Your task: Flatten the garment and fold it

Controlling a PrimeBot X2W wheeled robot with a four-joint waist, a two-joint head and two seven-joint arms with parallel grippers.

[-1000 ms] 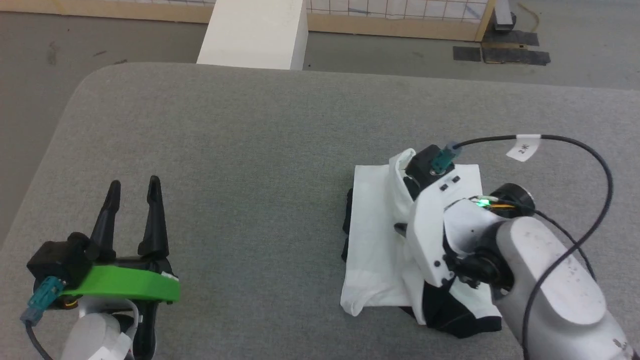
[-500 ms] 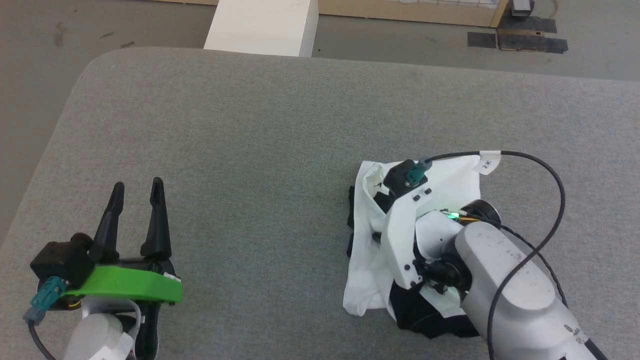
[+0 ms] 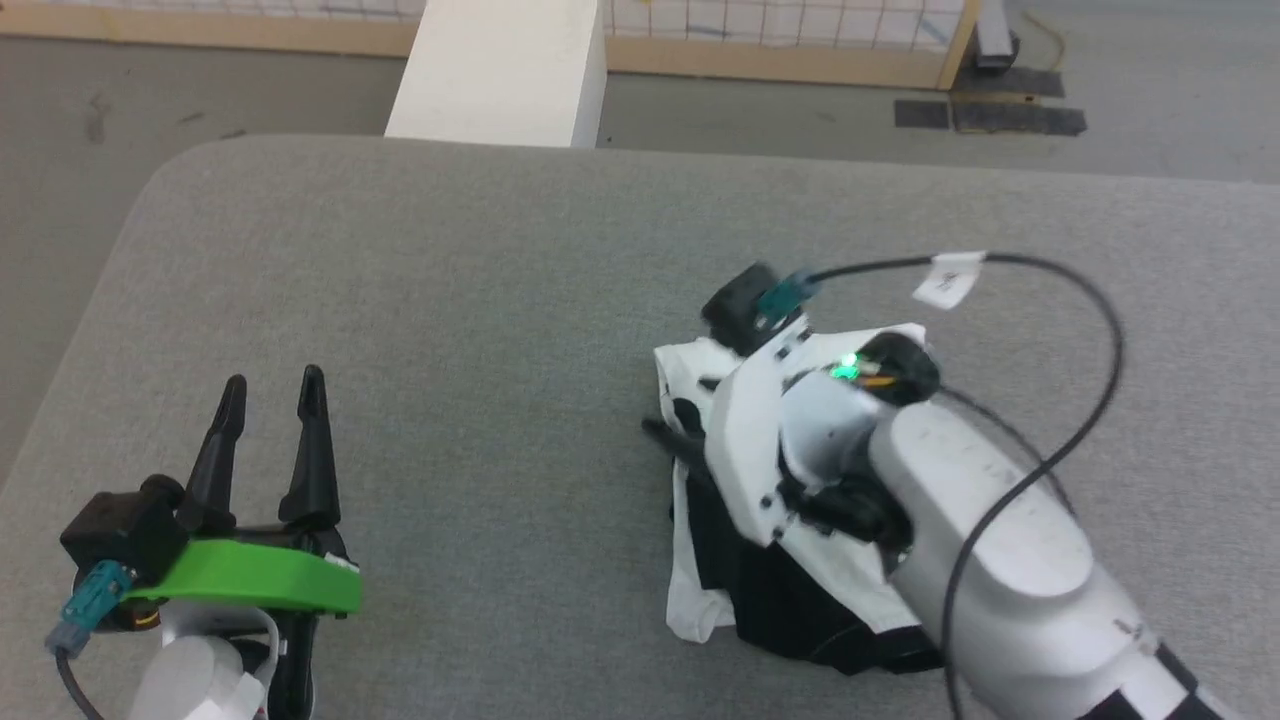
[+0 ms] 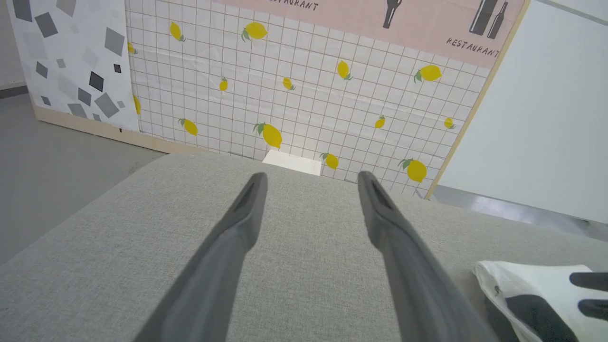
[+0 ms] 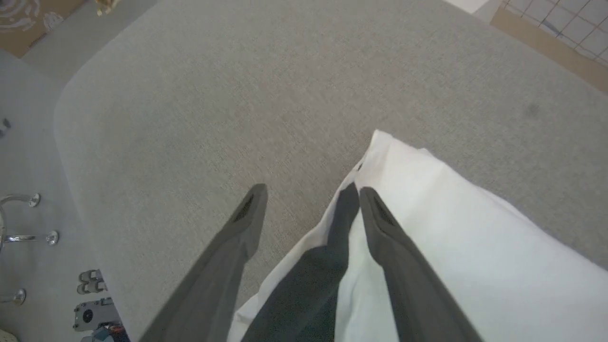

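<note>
The garment point(image 3: 765, 590) lies in a folded, bunched heap, white with black parts, on the right of the grey padded table point(image 3: 450, 300). My right arm lies over it and hides its middle. In the right wrist view my right gripper point(image 5: 311, 192) is open just above the garment's point(image 5: 451, 228) left edge. One finger point(image 5: 394, 247) is over the white cloth, the other over bare table, and a dark strip lies between them. My left gripper point(image 3: 273, 380) is open and empty at the near left, far from the garment. The left wrist view shows the left gripper point(image 4: 311, 175) over bare table and the garment point(image 4: 527, 285) at lower right.
A white block point(image 3: 500, 70) stands on the floor just behind the table's far edge. A tiled lemon-print wall point(image 4: 308, 95) runs beyond it. The table's rounded left corner point(image 3: 150, 190) drops off to grey floor. My right arm's cable point(image 3: 1090, 330) loops above the garment.
My right gripper has gone from shut to open and let go of the cloth. Its arm swept left across the garment, which now lies further left with more black showing. The left gripper stayed put.
</note>
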